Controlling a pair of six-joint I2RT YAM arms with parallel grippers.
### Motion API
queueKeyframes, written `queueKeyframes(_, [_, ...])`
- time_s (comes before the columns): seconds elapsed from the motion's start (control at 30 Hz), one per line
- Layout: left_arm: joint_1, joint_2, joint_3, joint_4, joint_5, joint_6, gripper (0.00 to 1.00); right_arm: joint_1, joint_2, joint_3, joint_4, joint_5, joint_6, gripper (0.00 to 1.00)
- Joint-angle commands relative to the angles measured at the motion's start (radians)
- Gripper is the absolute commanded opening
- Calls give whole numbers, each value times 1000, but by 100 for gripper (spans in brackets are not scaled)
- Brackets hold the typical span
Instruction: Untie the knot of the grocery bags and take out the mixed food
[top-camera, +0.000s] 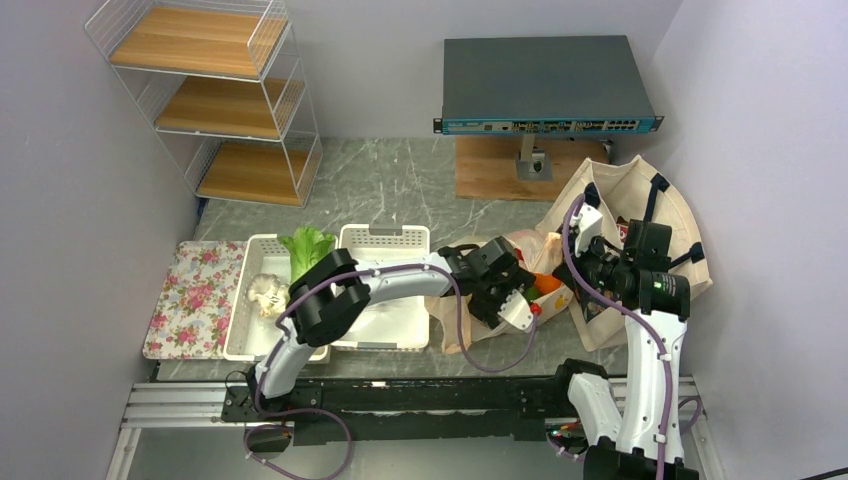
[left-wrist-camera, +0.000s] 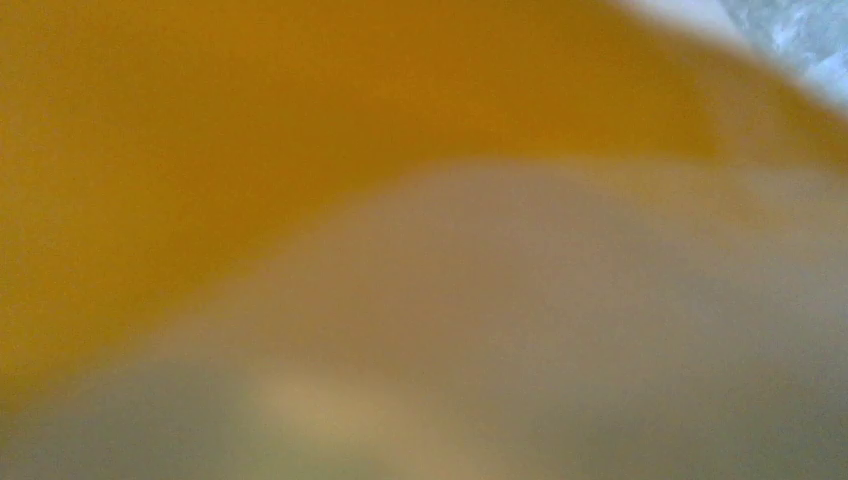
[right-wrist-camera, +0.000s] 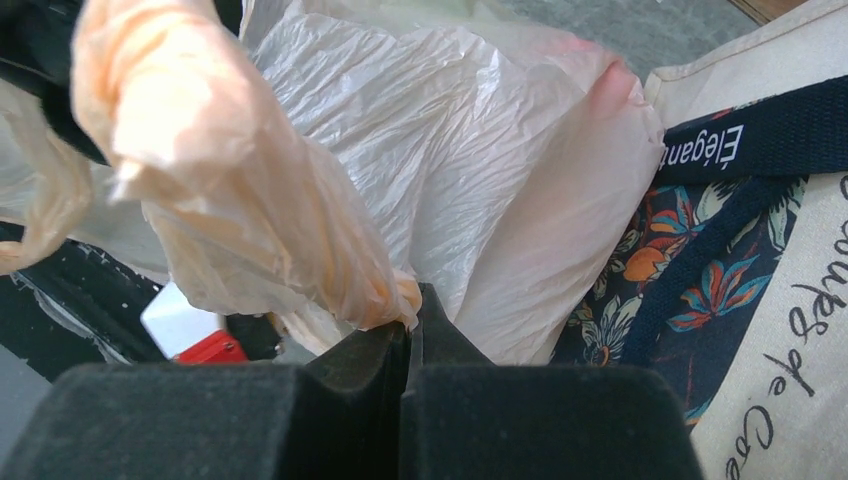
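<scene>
The peach-beige plastic bag (top-camera: 468, 322) lies open to the left of the cream canvas tote (top-camera: 640, 190). My left gripper (top-camera: 522, 300) is down in the bag's mouth beside an orange (top-camera: 546, 283). Its wrist view is only an orange (left-wrist-camera: 250, 130) and beige blur, so its jaws are hidden. My right gripper (right-wrist-camera: 410, 300) is shut on a bunched, twisted strip of the bag's film (right-wrist-camera: 230, 170) and holds it up. The bag's crinkled sheet (right-wrist-camera: 420, 120) and the tote's navy strap (right-wrist-camera: 760, 140) lie behind it. A leafy cabbage (top-camera: 305, 247) sits in a white basket.
Two white baskets (top-camera: 385, 240) stand left of the bag, one also holding a pale lumpy item (top-camera: 266, 293). A floral tray (top-camera: 195, 295) lies further left. A wire shelf (top-camera: 215, 100) and a network switch (top-camera: 545, 85) over a wooden board (top-camera: 490, 170) stand at the back.
</scene>
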Motion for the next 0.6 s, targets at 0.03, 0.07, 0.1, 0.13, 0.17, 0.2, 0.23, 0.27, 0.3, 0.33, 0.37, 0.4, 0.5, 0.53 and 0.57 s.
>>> queueKeyframes(0.03, [23, 74, 65, -134, -48, 41, 99, 3, 4, -4, 55, -17, 16, 0])
queueKeyframes(0.07, [30, 85, 76, -157, -49, 33, 99, 2, 6, -6, 60, -15, 18, 0])
queueKeyframes(0.1, [40, 93, 92, -180, -50, 24, 99, 2, 8, -9, 61, -13, 18, 0])
queueKeyframes(0.13, [45, 100, 104, -200, -58, 18, 97, 2, 9, -9, 62, -12, 19, 0])
queueKeyframes(0.17, [48, 102, 116, -219, -71, 6, 92, 1, 11, -9, 62, -11, 17, 0])
queueKeyframes(0.2, [52, 99, 124, -237, -75, -4, 86, 2, 10, -10, 62, -6, 15, 0])
queueKeyframes(0.23, [55, 88, 126, -250, -69, -18, 76, 3, 10, -12, 63, -2, 15, 0])
queueKeyframes(0.27, [58, 70, 122, -255, -54, -36, 66, 2, 9, -13, 66, 2, 14, 0])
queueKeyframes(0.3, [59, 47, 112, -251, -37, -55, 57, 2, 8, -15, 68, 6, 16, 0])
queueKeyframes(0.33, [61, 18, 99, -243, -15, -70, 49, 2, 6, -19, 74, 9, 18, 0])
queueKeyframes(0.37, [61, -11, 81, -228, 5, -84, 41, 2, 5, -22, 77, 11, 22, 0])
queueKeyframes(0.4, [60, -47, 59, -188, 20, -104, 34, 2, 4, -25, 83, 13, 26, 0])
queueKeyframes(0.5, [59, -133, 29, -102, 47, -200, 19, 2, 2, -32, 104, 16, 45, 0])
queueKeyframes(0.53, [60, -149, 33, -86, 52, -234, 11, 2, 0, -35, 111, 17, 54, 0])
queueKeyframes(0.57, [60, -164, 40, -71, 52, -266, 5, 2, -2, -38, 119, 16, 62, 0])
